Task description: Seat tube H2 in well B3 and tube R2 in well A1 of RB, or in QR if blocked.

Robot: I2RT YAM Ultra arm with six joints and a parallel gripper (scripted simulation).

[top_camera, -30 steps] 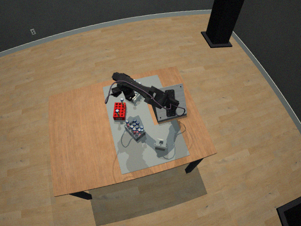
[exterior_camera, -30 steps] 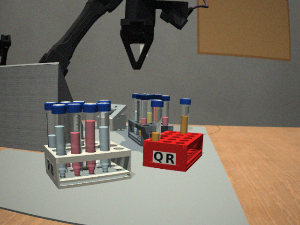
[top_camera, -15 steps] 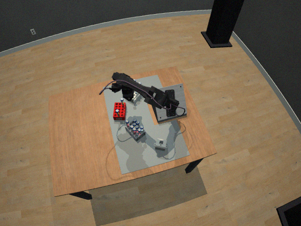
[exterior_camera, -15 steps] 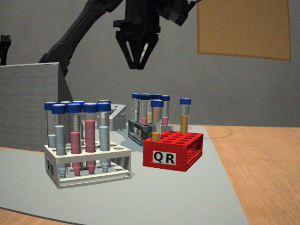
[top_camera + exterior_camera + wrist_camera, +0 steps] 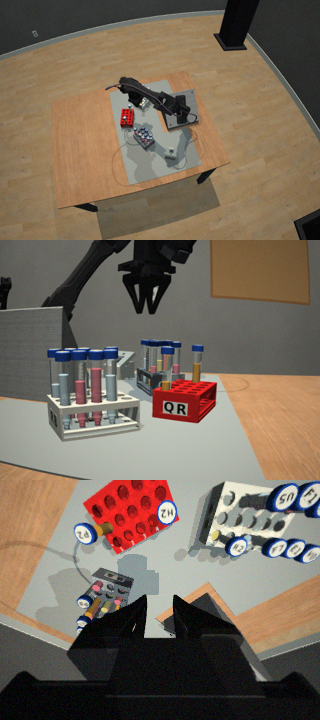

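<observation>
Tube H2 [image 5: 129, 105] [image 5: 167, 350] [image 5: 167, 512]: blue-capped, stood in the red rack. Table [image 5: 82, 144] [image 5: 289, 405] [image 5: 20, 525]: wooden, bearing a grey mat [image 5: 139, 165] [image 5: 180, 446] [image 5: 175, 585]. Arm [image 5: 144, 90] [image 5: 89, 271]: black, reaching over the white rack's side of the mat; its gripper [image 5: 134, 98] [image 5: 145, 313] [image 5: 160, 599] hung above the racks, fingers a little parted, nothing between them. Risks: a low sweep could have clipped the tall caps and tipped a tube or dragged a rack; a hasty release could have left a tube riding high; pressing the button early would have sealed any such fault. Grey rack [image 5: 146, 146] [image 5: 155, 383] [image 5: 112, 575]: a crowded cluster of capped tubes, mixed fills. White rack [image 5: 143, 103] [image 5: 100, 407] [image 5: 230, 512]: several tubes, blue-grey and pink fills among them; one cap [image 5: 237, 547] seemed to read R2, apparently in corner well A1, its seating depth uncertain. Red rack [image 5: 126, 126] [image 5: 157, 405] [image 5: 109, 511]: two tubes, H2 and P2 [image 5: 124, 117] [image 5: 197, 347] [image 5: 85, 533], at separate wells. Button box [image 5: 170, 153] [image 5: 125, 366]: pale, well apart from the gripper, probably the final stop.
</observation>
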